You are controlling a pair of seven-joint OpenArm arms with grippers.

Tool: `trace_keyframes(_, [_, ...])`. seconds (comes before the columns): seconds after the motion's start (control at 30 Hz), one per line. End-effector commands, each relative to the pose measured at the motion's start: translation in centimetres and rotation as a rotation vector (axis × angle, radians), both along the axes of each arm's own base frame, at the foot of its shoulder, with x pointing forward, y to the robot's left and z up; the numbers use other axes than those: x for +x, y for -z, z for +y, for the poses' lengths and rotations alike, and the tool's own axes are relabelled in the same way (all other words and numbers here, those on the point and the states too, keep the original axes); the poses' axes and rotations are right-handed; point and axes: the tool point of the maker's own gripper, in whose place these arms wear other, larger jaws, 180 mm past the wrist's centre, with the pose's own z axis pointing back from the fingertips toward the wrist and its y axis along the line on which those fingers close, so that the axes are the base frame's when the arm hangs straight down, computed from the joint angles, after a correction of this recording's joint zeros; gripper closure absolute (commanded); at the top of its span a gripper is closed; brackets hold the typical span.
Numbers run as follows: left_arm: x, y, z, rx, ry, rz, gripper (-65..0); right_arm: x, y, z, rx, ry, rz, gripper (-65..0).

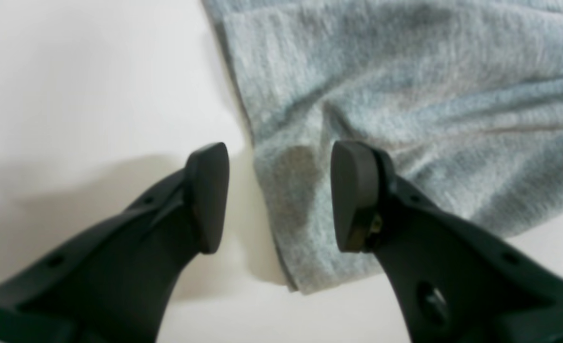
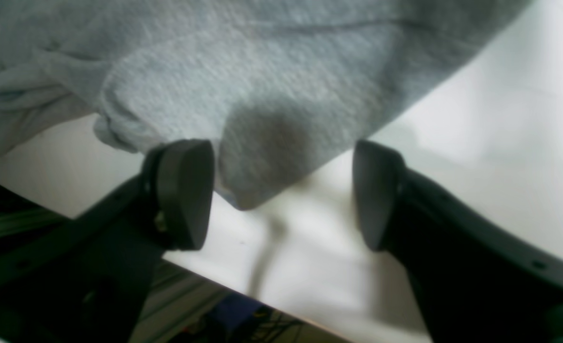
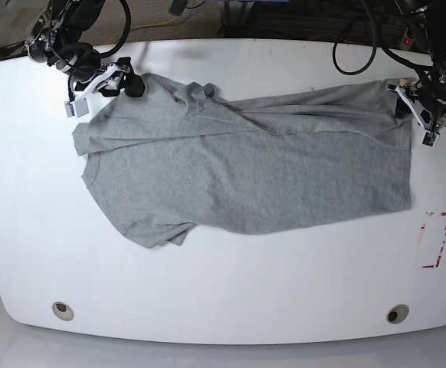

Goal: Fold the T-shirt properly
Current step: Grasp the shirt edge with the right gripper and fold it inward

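Bright, even overhead light; wrist views blurry (soft shadows beneath pincers).

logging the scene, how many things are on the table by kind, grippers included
T-shirt: 1
grippers: 2, left gripper and right gripper
red-and-white marker: 1
table holes: 2, one and one
total: 6

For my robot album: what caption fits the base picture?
Grey T-shirt spread on a white table, a robot hand at each far corner.
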Motion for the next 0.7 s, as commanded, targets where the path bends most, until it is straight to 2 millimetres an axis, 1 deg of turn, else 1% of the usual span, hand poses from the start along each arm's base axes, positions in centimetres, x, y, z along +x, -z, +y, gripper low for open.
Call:
trace_keyframes(0.0, [1.2, -0.5, -0.6, -0.007, 0.026, -0.033, -31.8, -0.2, 0.1, 0.3, -0.008, -0.006, 0.015, -43.8])
trace_keyframes(0.07, [1.8, -0.5, -1.0, -0.019, 0.039, -0.052, -31.8, 0.4, 0.1, 0.9, 0.01, 0.003, 0.007, -43.8])
trace_keyframes(0.2, [2.3, 0.2, -2.1, -0.058, 0.062, -0.075, -31.5, 1.4, -0.2, 1.9, 0.038, 0.011, -0.016, -43.8])
trace_keyframes(0.33, [2.2, 0.9, -2.7, -0.077, 0.072, -0.065, -25.8, 2.3, -0.6, 2.8, 0.065, 0.018, -0.04, -43.4])
trace_keyframes(0.4, [2.2, 1.1, -2.9, -0.081, 0.076, -0.06, -23.9, 2.4, -0.6, 3.1, 0.072, 0.019, -0.041, -40.7])
trace_keyframes(0.47, [2.2, 1.1, -2.9, -0.08, 0.074, -0.061, -23.9, 2.9, -0.8, 3.1, 0.074, 0.019, -0.052, -32.7])
trace_keyframes(0.53, [2.1, 1.1, -2.8, -0.08, 0.071, -0.06, -23.9, 3.4, -1.0, 3.1, 0.073, 0.02, -0.064, -18.2])
trace_keyframes(0.63, [2.1, 1.1, -2.7, -0.079, 0.068, -0.06, -23.9, 3.5, -1.1, 3.0, 0.065, 0.014, -0.073, -3.2])
trace_keyframes(0.67, [2.1, 1.1, -2.7, -0.079, 0.068, -0.06, -23.9, 3.6, -1.3, 2.8, 0.06, 0.015, -0.081, 0.0])
